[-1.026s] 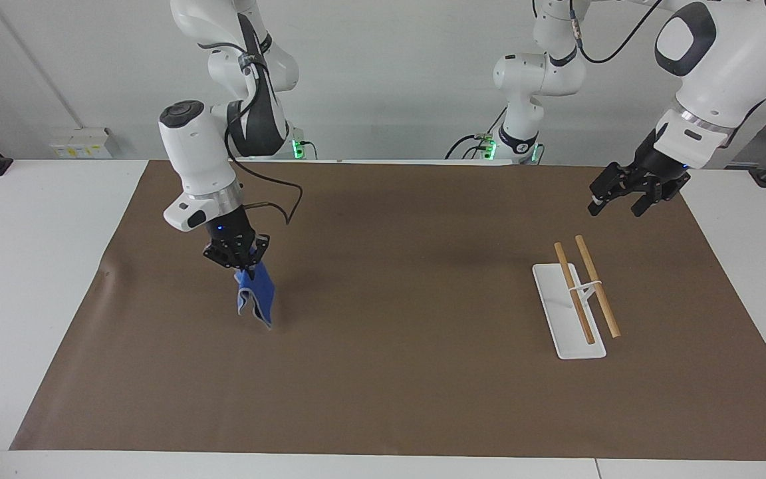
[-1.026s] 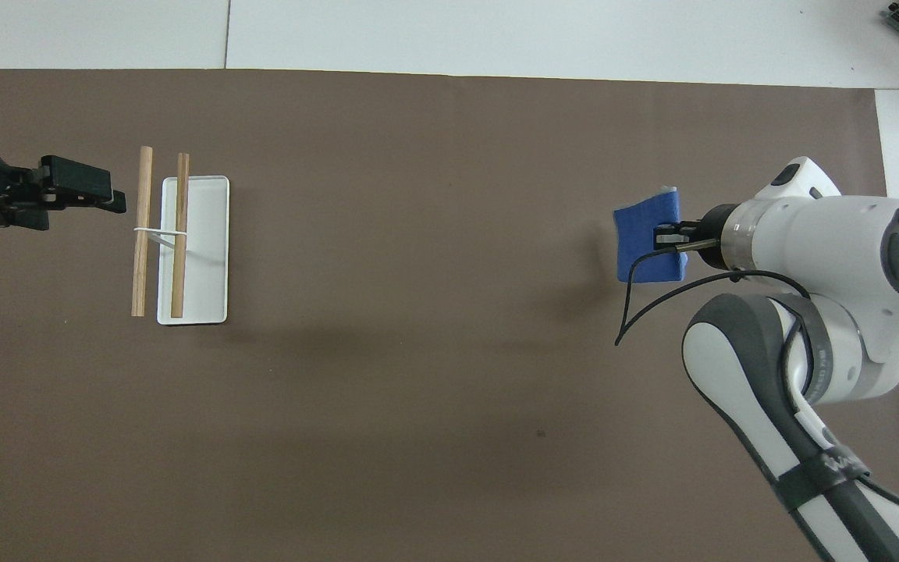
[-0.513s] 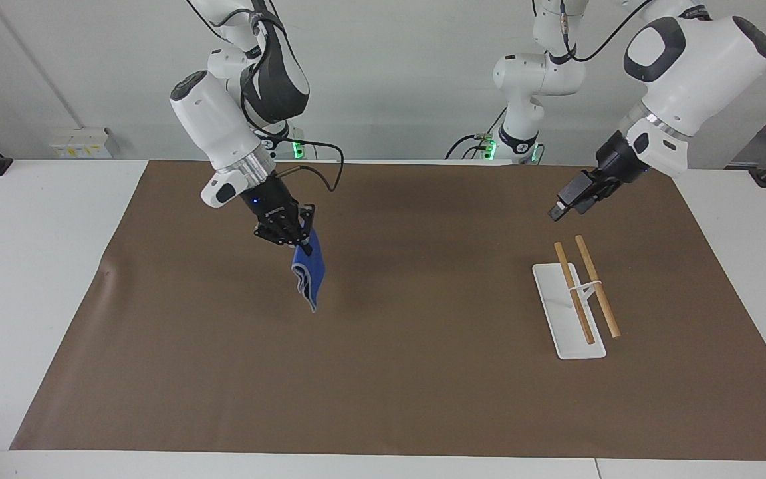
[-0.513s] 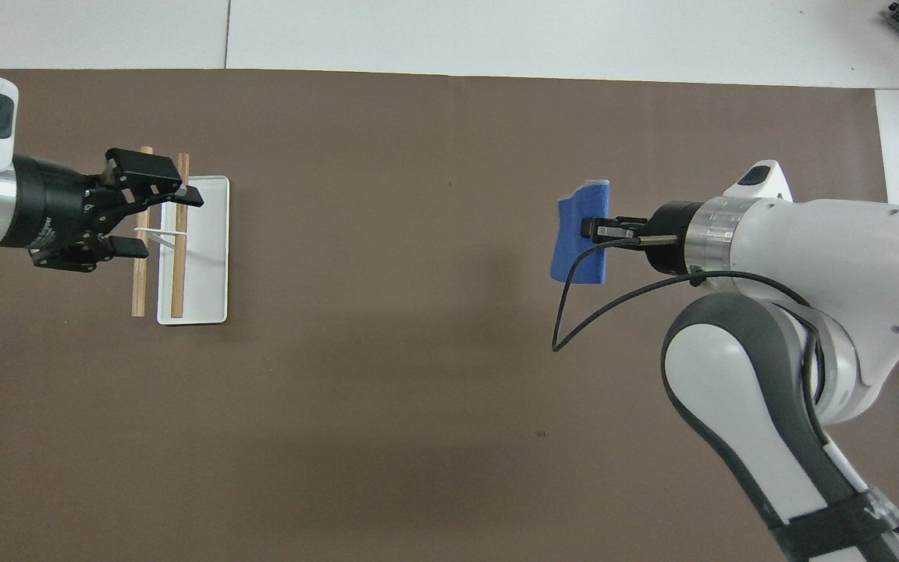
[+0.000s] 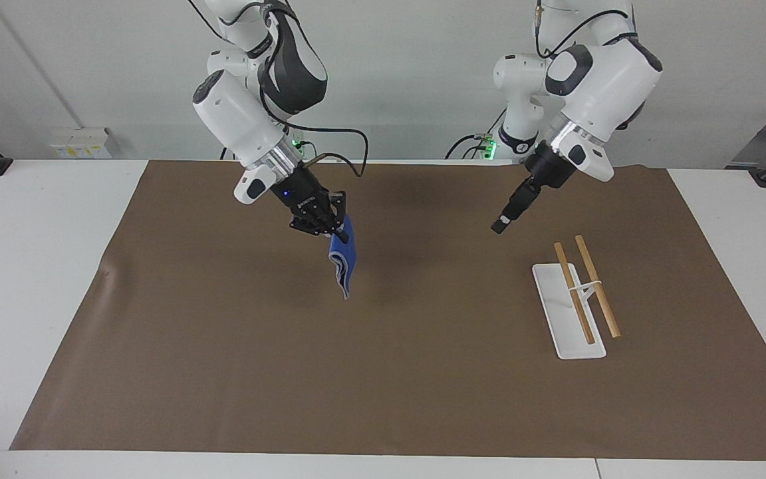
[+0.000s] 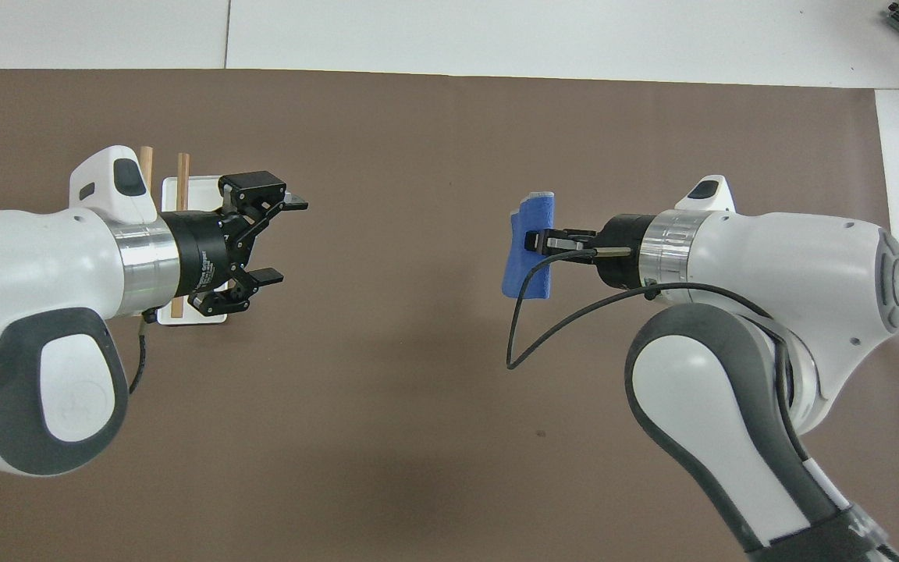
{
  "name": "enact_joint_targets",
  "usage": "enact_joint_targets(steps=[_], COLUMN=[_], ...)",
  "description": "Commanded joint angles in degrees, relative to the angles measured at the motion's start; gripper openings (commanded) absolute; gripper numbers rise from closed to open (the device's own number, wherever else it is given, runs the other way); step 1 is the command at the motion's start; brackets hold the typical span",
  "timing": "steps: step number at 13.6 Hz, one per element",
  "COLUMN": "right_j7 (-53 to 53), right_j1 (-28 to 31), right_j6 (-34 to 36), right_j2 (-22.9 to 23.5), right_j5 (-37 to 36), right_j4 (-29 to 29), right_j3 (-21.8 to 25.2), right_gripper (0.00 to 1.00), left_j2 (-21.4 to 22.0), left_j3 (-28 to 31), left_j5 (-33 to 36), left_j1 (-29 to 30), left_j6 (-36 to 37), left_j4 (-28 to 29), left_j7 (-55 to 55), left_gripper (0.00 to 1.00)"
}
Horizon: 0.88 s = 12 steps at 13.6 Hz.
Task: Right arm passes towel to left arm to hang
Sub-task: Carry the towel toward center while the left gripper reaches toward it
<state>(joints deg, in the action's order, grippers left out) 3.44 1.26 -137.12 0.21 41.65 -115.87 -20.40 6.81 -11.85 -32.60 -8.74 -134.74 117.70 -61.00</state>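
Blue terry hangs in the air over the brown mat: the towel dangles from the right claw, which is clamped on its top edge and has carried it from the right arm's end of the table toward the middle over the last second. The left claw has swung in from the table's edge at the left arm's end, past the rack with its two wooden bars; it now hangs over the mat with its fingers spread wide and nothing in them. The two claws point at each other but are well apart. The handover looks close, though the towel is not yet within the left claw's reach.
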Motion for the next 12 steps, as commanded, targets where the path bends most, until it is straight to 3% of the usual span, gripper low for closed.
enact_joint_targets(steps=[1,3,8,12], right_j7=[1.3,1.3,0.96,0.69], right_j1=[-1.43,-2.65,-4.07,-4.07], right_j6=[0.8,0.97,1.41,3.96], right_j2=[-1.0,-1.26,-2.23,-3.46], right_j5=[5.61,9.74,18.28,26.8], right_j4=[-0.06,-0.06,-0.85,-0.94], right_j3=[-0.07,-0.16,-0.16,-0.07], right_gripper=[0.0,0.0,0.0,0.0], left_j2=[2.68,2.59,2.59,2.94], left_j3=[-3.08,-6.15,-11.6,-12.75], left_j5=[-1.15,-1.15,-1.15,-1.15], left_j1=[-0.32,-0.32,-0.32,-0.4], left_j6=[-8.14,-13.25,-15.46,-14.76], left_j4=[4.2,6.13,10.97,11.33], left_j7=[-15.76,-22.82,-30.11,-39.08], left_gripper=[1.0,1.0,1.0,1.0])
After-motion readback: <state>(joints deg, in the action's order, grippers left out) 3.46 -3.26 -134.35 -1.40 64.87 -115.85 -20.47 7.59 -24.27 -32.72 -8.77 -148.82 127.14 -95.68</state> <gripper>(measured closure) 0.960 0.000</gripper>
